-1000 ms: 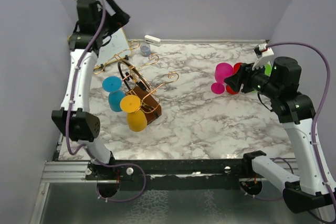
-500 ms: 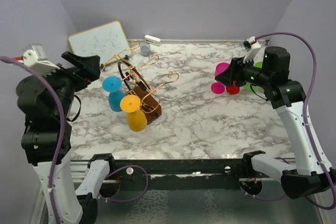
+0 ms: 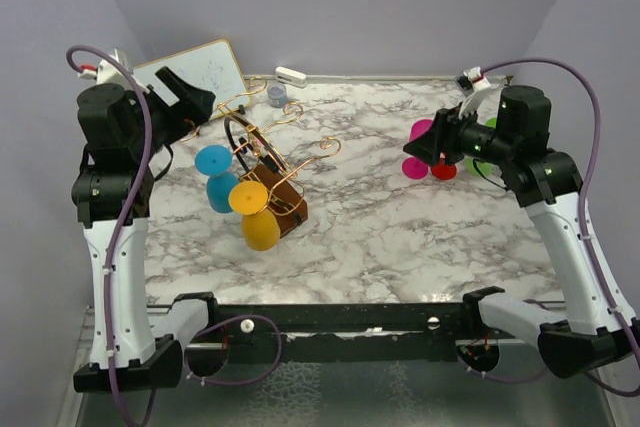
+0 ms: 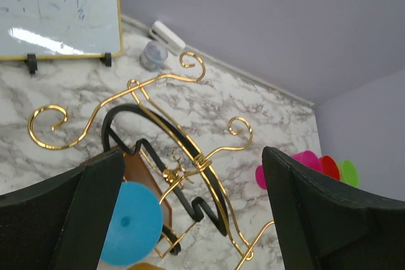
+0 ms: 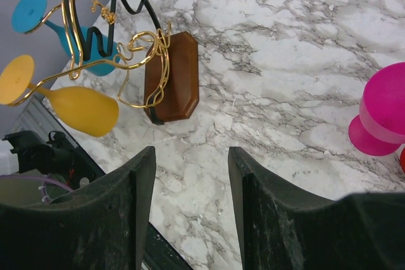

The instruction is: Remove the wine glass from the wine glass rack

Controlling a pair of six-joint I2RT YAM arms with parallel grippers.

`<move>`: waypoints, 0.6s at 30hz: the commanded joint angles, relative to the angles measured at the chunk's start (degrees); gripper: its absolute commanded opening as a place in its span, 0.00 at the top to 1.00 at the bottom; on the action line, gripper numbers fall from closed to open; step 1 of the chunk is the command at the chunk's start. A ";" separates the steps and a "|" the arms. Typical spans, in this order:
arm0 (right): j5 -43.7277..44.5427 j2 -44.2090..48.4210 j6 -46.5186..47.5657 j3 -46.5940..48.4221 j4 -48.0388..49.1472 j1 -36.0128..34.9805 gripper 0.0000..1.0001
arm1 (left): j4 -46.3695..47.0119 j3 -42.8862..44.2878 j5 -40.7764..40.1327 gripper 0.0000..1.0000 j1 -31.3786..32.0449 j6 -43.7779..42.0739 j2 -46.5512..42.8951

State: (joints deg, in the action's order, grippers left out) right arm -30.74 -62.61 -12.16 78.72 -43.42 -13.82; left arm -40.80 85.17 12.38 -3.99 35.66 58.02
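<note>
The wine glass rack (image 3: pixel 268 152) of copper-gold wire stands on its dark brown base (image 3: pixel 285 199) at the table's left middle. A blue wine glass (image 3: pixel 214 173) and a yellow wine glass (image 3: pixel 257 219) hang from its near-left hooks. My left gripper (image 3: pixel 193 102) is open and empty, raised above and left of the rack. In the left wrist view, the left gripper (image 4: pixel 192 153) looks down on the rack (image 4: pixel 209 178) and the blue glass foot (image 4: pixel 130 222). My right gripper (image 3: pixel 415 147) is open and empty, well right of the rack. In the right wrist view, the right gripper (image 5: pixel 190 153) points toward the base (image 5: pixel 172 74).
Pink (image 3: pixel 425 139), red (image 3: pixel 445 169) and green (image 3: pixel 491 127) glasses stand at the right, beside my right gripper. A whiteboard (image 3: pixel 195 72) leans at the back left. A small grey cup (image 3: pixel 276 95) and a white object (image 3: pixel 291 75) sit by the back wall.
My left arm swung from the back left out to the near left, then back up beside the rack. My right arm shifted slightly left. The rack and glasses have not moved.
</note>
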 commanded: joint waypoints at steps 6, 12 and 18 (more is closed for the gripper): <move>-0.92 -2.59 0.82 2.65 1.64 -0.93 0.51 | 14.32 0.80 13.35 0.08 -17.64 8.96 3.64; -1.58 -4.48 1.15 4.48 1.44 -1.70 0.52 | 45.93 -18.25 34.10 0.16 -32.47 32.39 3.25; -0.85 -4.48 1.36 4.68 1.15 -2.15 0.52 | 41.09 -26.85 32.77 0.17 -33.13 28.42 -5.10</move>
State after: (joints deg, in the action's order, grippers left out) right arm -30.96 -67.40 -11.70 81.52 -43.24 -15.44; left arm -5.10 61.71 39.97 -37.12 62.04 61.21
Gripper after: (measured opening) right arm 0.486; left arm 0.835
